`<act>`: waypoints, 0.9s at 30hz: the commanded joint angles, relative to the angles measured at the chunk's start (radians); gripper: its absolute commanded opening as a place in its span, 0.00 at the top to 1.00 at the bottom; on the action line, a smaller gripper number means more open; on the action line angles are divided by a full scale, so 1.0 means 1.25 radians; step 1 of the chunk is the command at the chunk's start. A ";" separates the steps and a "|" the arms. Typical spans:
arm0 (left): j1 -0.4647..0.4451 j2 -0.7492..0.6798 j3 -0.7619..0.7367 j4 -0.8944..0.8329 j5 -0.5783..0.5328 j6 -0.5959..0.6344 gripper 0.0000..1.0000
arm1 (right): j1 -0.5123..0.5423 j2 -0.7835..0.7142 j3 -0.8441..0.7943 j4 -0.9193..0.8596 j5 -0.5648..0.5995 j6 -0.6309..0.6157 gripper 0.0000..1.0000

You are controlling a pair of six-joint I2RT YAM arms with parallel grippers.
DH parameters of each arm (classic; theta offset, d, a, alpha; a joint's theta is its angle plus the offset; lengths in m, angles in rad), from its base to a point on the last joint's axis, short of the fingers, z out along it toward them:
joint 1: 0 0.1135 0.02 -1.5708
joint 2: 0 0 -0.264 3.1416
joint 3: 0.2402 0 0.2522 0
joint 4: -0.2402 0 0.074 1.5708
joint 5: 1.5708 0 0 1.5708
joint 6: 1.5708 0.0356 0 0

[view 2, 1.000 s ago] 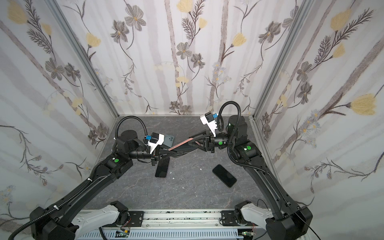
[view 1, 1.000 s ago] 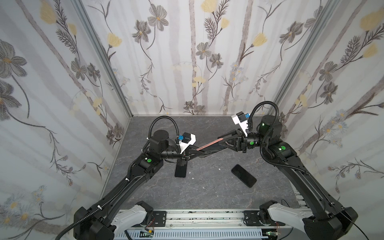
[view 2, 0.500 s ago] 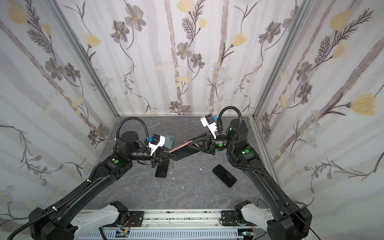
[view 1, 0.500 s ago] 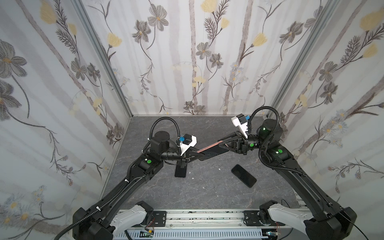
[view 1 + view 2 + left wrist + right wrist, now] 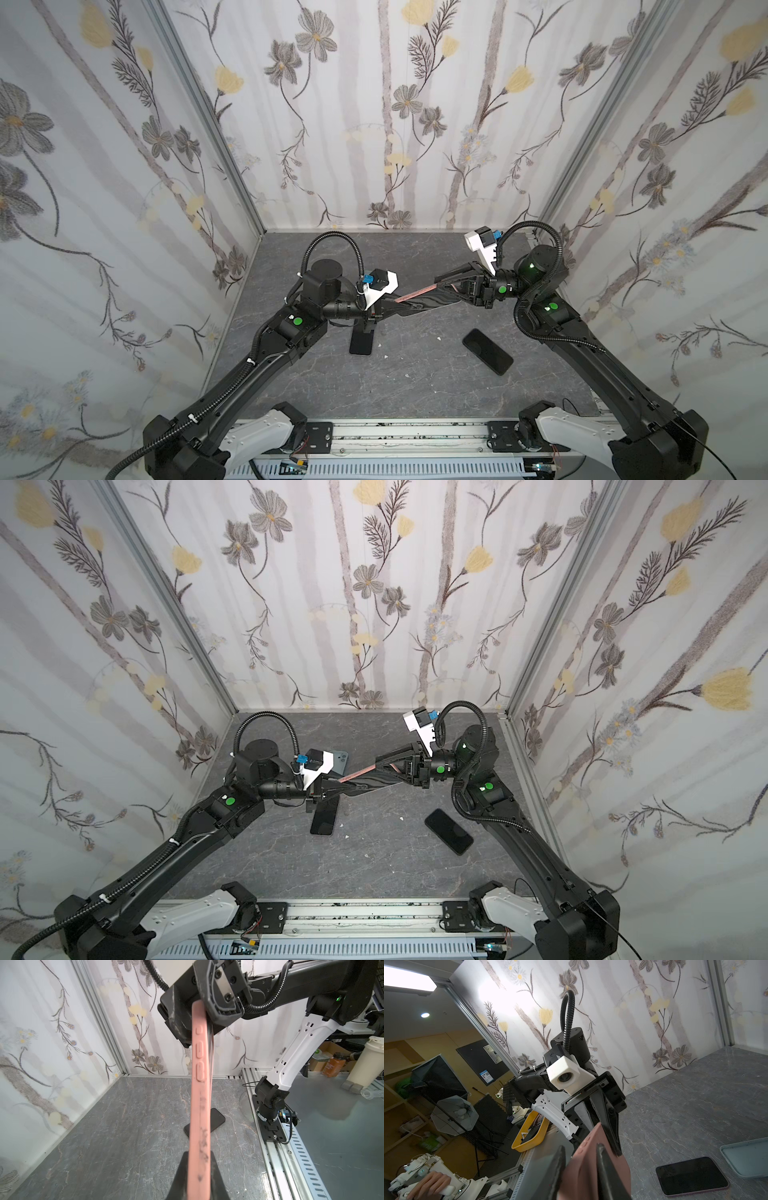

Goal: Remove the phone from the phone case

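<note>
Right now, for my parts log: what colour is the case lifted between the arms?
The case is salmon pink with dark smudges; the left wrist view shows it best.

A robotics lab booth: floral-papered panels (image 5: 382, 124) in aluminium posts (image 5: 210, 124) enclose a grey stone-look worktop (image 5: 395, 374) with a slotted mounting rail (image 5: 407, 436). Beyond the open side stand a studio umbrella light (image 5: 454, 1118), shelves (image 5: 396, 1093) and a yellow bin (image 5: 527, 1136).

Case (image 5: 200, 1105): matt pink rubbery, smudged. Loose phone (image 5: 487, 351): glossy blk glass. Tabletop (image 5: 415, 386): smooth marble-look.
</note>
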 commanded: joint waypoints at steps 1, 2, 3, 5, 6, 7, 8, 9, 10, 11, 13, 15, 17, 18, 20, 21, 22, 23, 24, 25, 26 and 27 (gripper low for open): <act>0.001 0.007 0.038 0.166 -0.221 0.041 1.00 | 0.011 0.006 -0.012 -0.050 -0.032 0.084 0.74; 0.002 0.009 0.046 0.170 -0.232 0.043 1.00 | 0.011 0.008 -0.014 -0.046 -0.032 0.089 0.74; 0.002 0.010 0.052 0.172 -0.238 0.046 1.00 | 0.012 0.007 -0.016 -0.042 -0.030 0.094 0.74; 0.003 0.012 0.059 0.184 -0.250 0.050 1.00 | 0.013 0.010 -0.018 -0.036 -0.031 0.101 0.74; 0.003 0.012 0.058 0.193 -0.257 0.052 1.00 | 0.012 0.011 -0.019 -0.031 -0.034 0.105 0.74; 0.002 0.012 0.055 0.204 -0.263 0.051 1.00 | 0.012 0.013 -0.020 -0.025 -0.037 0.110 0.74; 0.003 0.011 0.050 0.215 -0.265 0.048 1.00 | 0.013 0.014 -0.020 -0.020 -0.038 0.118 0.74; 0.003 0.008 0.043 0.233 -0.266 0.043 1.00 | 0.013 0.014 -0.022 -0.010 -0.036 0.127 0.74; 0.002 0.007 0.036 0.245 -0.261 0.037 1.00 | 0.013 0.012 -0.024 0.007 -0.035 0.139 0.72; 0.003 0.007 0.034 0.248 -0.253 0.031 1.00 | 0.012 0.009 -0.024 0.022 -0.033 0.148 0.67; 0.002 0.006 0.030 0.247 -0.234 0.017 1.00 | 0.012 0.005 -0.013 0.040 -0.028 0.155 0.54; 0.002 0.002 0.019 0.249 -0.215 0.006 1.00 | 0.010 0.004 0.007 0.048 -0.015 0.150 0.41; 0.003 -0.006 0.004 0.251 -0.196 -0.001 1.00 | 0.006 0.004 0.030 0.049 0.001 0.133 0.30; 0.003 -0.009 -0.002 0.252 -0.185 -0.006 1.00 | 0.001 0.002 0.040 0.048 0.017 0.121 0.26; 0.003 -0.016 -0.013 0.252 -0.155 -0.017 1.00 | -0.015 -0.006 0.048 0.057 0.051 0.102 0.19; 0.002 -0.021 -0.018 0.253 -0.138 -0.027 1.00 | -0.027 -0.013 0.049 0.070 0.067 0.099 0.17; 0.003 -0.025 -0.022 0.255 -0.120 -0.039 1.00 | -0.040 -0.020 0.050 0.078 0.083 0.093 0.16; 0.003 -0.028 -0.024 0.257 -0.101 -0.050 1.00 | -0.051 -0.028 0.052 0.069 0.099 0.075 0.15; 0.003 -0.031 -0.027 0.259 -0.081 -0.062 1.00 | -0.066 -0.037 0.063 0.031 0.113 0.035 0.15; 0.002 -0.033 -0.029 0.261 -0.062 -0.072 1.00 | -0.078 -0.042 0.075 -0.010 0.120 -0.017 0.14; 0.003 -0.035 -0.032 0.262 -0.048 -0.078 1.00 | -0.086 -0.046 0.086 -0.043 0.119 -0.053 0.14; 0.002 -0.037 -0.035 0.263 -0.032 -0.083 1.00 | -0.092 -0.049 0.097 -0.073 0.107 -0.088 0.15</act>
